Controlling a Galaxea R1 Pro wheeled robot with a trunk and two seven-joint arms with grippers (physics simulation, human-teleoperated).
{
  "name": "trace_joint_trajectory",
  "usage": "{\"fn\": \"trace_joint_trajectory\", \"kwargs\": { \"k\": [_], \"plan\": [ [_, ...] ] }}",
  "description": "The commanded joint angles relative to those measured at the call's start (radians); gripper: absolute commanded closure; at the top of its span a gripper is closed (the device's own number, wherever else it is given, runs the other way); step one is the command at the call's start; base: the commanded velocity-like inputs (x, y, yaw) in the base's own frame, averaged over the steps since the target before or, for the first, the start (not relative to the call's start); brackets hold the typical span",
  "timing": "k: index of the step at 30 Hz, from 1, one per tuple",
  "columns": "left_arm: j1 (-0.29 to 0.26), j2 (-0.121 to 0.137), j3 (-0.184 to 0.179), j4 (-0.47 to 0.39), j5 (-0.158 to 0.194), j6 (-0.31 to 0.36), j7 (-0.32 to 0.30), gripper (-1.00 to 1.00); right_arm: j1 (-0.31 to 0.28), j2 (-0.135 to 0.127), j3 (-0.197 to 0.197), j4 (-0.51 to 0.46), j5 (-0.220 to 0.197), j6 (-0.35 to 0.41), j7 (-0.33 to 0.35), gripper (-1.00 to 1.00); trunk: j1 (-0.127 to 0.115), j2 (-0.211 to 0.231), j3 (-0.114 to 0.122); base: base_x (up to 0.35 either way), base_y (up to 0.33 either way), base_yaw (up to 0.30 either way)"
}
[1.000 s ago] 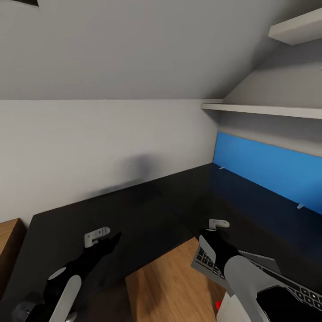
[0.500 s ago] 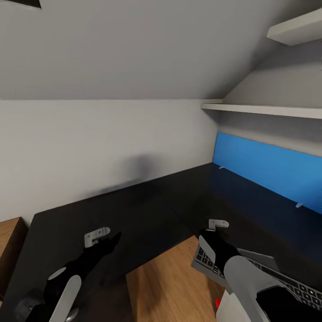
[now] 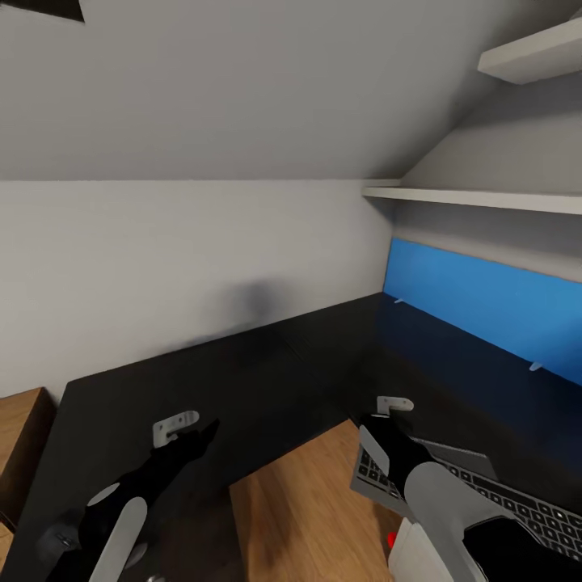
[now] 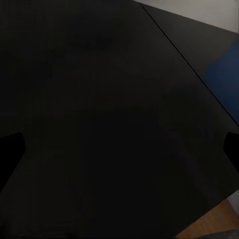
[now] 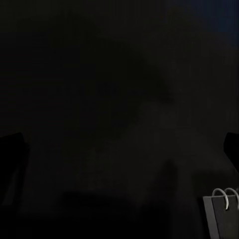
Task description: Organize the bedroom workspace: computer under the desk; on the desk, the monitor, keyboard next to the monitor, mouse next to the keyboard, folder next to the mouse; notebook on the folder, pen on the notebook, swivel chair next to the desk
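Keyboard (image 3: 485, 493) lies at the near right edge of the black L-shaped counter (image 3: 267, 380), partly hidden under the right forearm, its near corner jutting out over the wooden floor (image 3: 307, 509). Both arms reach forward on either side of the counter's inner corner cut-out. The left hand (image 3: 187, 428) hovers above the counter's left wing, its dark fingertips showing far apart at both sides of the left wrist view, so it is spread wide with nothing between. The right hand (image 3: 394, 411) hangs just beyond the keyboard's far end, likewise spread. A ring-bound notebook (image 5: 221, 214) peeks in at a corner of the right wrist view. A blue panel (image 3: 485, 311) lines the counter's right back edge, beneath a white shelf (image 3: 477, 198).
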Motion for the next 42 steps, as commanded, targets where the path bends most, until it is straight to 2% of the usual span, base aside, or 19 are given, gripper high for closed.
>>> {"fn": "trace_joint_trajectory", "kwargs": {
  "k": [1, 12, 18, 30, 38, 40, 42],
  "plan": [
    [-0.001, 0.001, -0.002, -0.001, 0.011, 0.003, 0.009, -1.0, -0.001, -0.001, 0.008, -0.002, -0.005, 0.008, -0.007, -1.0, 0.0, -0.001, -0.001, -0.012, 0.0, 0.0],
    [-0.001, 0.0, -0.002, -0.001, 0.011, 0.003, 0.01, -1.0, -0.001, 0.001, 0.008, -0.003, -0.005, 0.005, -0.007, -1.0, 0.0, -0.001, -0.001, -0.047, 0.0, 0.0],
    [-0.001, 0.0, -0.002, 0.001, 0.011, 0.003, 0.009, -1.0, 0.001, 0.001, 0.004, -0.055, -0.007, -0.084, 0.001, -1.0, 0.0, -0.001, -0.001, 0.0, 0.0, 0.0],
    [-0.001, 0.0, -0.002, 0.002, 0.01, 0.003, 0.01, -1.0, 0.001, 0.001, 0.004, -0.061, -0.007, -0.097, 0.026, -1.0, 0.0, -0.001, -0.001, 0.0, 0.0, 0.0],
    [-0.001, 0.0, -0.002, 0.003, 0.008, 0.002, 0.01, -1.0, 0.001, 0.001, 0.003, -0.06, -0.011, -0.052, 0.054, -1.0, 0.0, -0.001, -0.001, 0.0, 0.0, 0.0],
    [-0.001, 0.0, -0.002, 0.002, 0.007, 0.002, 0.01, -1.0, 0.001, 0.001, 0.001, -0.061, -0.012, -0.003, 0.108, -1.0, 0.0, -0.001, -0.001, 0.0, 0.0, 0.0],
    [-0.001, 0.0, -0.002, 0.002, 0.006, 0.002, 0.01, -1.0, 0.001, 0.001, 0.0, -0.061, -0.013, 0.012, 0.138, -1.0, 0.0, -0.001, -0.001, 0.0, 0.0, 0.0]
  ]
}}
